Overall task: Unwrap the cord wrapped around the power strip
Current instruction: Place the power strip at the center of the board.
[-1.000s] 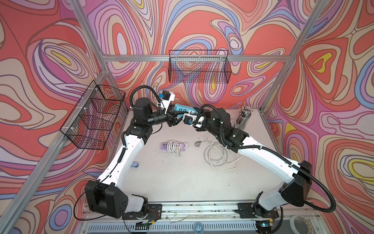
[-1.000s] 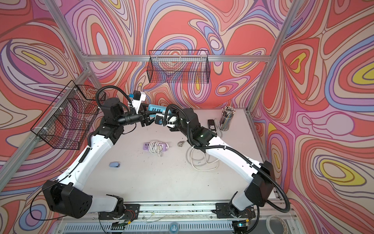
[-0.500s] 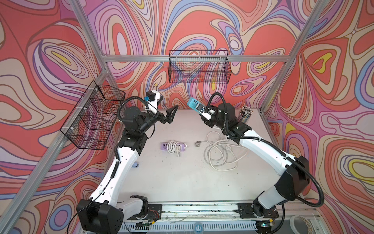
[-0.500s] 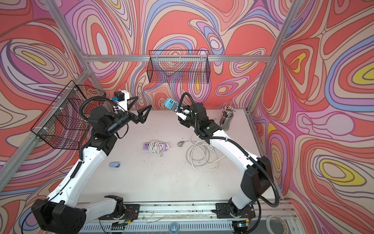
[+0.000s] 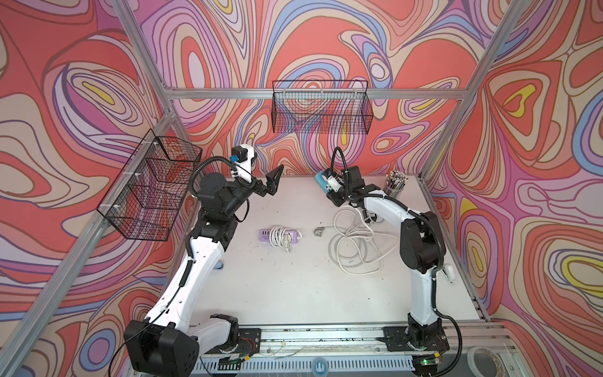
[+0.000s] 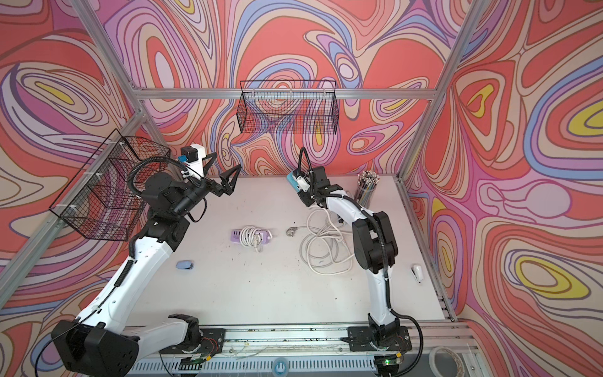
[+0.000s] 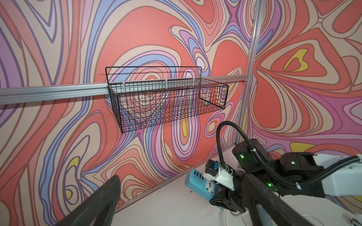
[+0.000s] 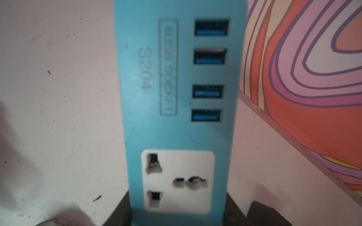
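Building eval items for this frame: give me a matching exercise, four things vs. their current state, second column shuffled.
Things
1. blue power strip
2. purple power strip
3. loose white cord
4. left gripper

States
A. jaws wide open, empty, in the air
B. lying on the table with its cord wound round it
C. clamped in the jaws of the right gripper
D. sprawled in loops on the table

Pairs: 1-C, 2-B, 3-D, 4-A
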### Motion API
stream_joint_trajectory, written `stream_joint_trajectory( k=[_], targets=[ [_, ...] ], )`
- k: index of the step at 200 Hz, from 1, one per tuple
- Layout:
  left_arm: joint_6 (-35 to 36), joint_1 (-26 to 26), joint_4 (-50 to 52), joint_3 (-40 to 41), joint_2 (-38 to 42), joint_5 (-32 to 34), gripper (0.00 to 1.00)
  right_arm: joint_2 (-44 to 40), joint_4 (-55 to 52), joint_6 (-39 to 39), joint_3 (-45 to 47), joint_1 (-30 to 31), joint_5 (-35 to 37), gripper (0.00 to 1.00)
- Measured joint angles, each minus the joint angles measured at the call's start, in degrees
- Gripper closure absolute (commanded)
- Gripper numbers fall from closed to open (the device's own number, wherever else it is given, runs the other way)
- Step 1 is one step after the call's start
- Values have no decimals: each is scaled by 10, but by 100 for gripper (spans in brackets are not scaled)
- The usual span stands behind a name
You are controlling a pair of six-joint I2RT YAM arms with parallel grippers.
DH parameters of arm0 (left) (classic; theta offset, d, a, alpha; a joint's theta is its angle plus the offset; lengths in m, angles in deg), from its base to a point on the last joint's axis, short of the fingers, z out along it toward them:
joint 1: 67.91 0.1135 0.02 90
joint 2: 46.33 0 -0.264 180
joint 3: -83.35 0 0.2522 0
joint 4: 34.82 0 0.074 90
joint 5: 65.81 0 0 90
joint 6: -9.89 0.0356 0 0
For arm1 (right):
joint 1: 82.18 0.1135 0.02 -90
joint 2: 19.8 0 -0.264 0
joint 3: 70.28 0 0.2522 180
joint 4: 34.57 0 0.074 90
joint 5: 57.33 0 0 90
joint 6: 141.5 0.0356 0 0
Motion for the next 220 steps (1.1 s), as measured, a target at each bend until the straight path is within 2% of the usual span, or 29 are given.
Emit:
stream_joint_trajectory(
  k=[65, 122, 167, 188, 220],
  targets=[
    [0, 0, -5, 0, 0, -2, 0, 147, -84, 69, -196, -50, 5, 86],
    [-2, 3, -10, 0, 0, -2, 0, 202, -163, 106, -219, -83, 12, 83],
    [-2, 4, -12, 1, 0, -2, 0, 202, -206, 118, -229, -104, 16, 82],
    [-3, 4, -12, 2, 0, -2, 0, 202, -218, 118, -230, -108, 19, 76],
    [-3, 4, -12, 2, 0, -3, 0, 202, -222, 118, -230, -108, 23, 59]
  ],
)
